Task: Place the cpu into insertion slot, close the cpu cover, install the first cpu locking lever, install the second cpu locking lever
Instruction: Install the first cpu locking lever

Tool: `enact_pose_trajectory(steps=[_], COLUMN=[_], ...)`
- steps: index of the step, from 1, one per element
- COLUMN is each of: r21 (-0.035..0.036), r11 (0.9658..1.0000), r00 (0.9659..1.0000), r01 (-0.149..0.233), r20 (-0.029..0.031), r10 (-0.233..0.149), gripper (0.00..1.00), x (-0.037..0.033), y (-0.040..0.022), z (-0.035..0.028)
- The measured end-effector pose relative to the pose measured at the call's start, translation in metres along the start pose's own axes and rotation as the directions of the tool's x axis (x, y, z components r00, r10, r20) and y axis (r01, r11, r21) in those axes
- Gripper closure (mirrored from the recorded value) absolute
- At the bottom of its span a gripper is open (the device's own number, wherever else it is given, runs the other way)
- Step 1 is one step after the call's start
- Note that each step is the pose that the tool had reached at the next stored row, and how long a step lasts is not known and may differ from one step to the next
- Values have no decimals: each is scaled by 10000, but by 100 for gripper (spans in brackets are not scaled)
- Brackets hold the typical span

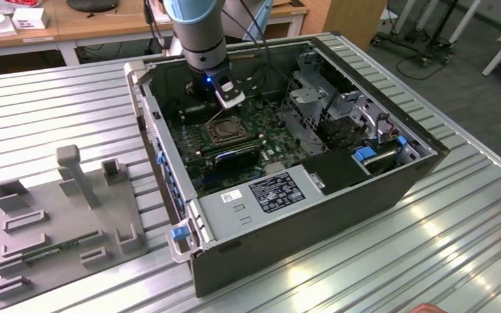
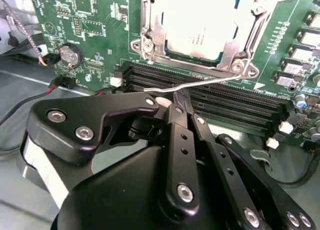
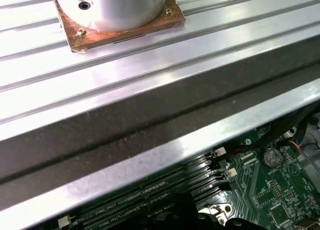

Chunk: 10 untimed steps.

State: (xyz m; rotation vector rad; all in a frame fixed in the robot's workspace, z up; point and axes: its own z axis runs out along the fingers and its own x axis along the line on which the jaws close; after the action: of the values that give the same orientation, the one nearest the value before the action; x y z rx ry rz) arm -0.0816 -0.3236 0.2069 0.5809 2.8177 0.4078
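Silvery chip and frame tell most of the story: in the second wrist view the cpu (image 2: 200,23) already lies flat in the insertion slot (image 2: 150,45), and the cpu cover (image 2: 235,53) lies down over its edges, so the first two steps look done. A thin wire locking lever (image 2: 210,83) runs from the corner of the socket out across the long black memory slots (image 2: 235,103). It stands away from the frame rather than tucked in beside it, so I judge this lever not yet latched. Whether the other lever is fastened I cannot tell.

The gripper (image 2: 181,104) has its black fingers (image 2: 177,135) drawn together, and they appear pinched on the free end of that lever, just above the memory slots and the green motherboard (image 2: 95,35).

In the exterior view the arm (image 1: 196,32) enters from twelve o'clock and reaches almost straight down into the open computer case (image 1: 320,215), which takes up the centre and the three o'clock side of the ribbed metal table (image 1: 42,98). The gripper (image 1: 229,100) hangs low inside the case, with the socket just toward six o'clock of it. A grey parts stand (image 1: 59,222) sits well apart at eight o'clock.
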Motion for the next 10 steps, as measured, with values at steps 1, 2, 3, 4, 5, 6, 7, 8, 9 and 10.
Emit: enact_pose_trajectory(steps=[1,2,3,4,5,6,7,8,9,10], r21=[-2,-2,-3,-5,-7,-6,-7,-7,-7,-9], r11=[10000,10000,10000,10000,10000,10000,10000,10000,10000,10000], r00=[10000,10000,10000,10000,10000,10000,10000,10000,10000,10000], r01=[-1,0,-1,-1,-1,-1,-2,-2,-2,-4], r20=[0,-1,-1,-2,-2,-3,-4,-3,-3,-1], r10=[1,0,1,1,1,1,2,2,2,4], gripper=[90,90,90,90,90,90,90,90,90,90], x=[-2,-5,-8,-10,-13,-16,-18,-19,-18,-15], y=[5,9,15,20,25,30,34,37,37,36], z=[-13,-28,-44,-60,-75,-90,-103,-112,-115,-116])
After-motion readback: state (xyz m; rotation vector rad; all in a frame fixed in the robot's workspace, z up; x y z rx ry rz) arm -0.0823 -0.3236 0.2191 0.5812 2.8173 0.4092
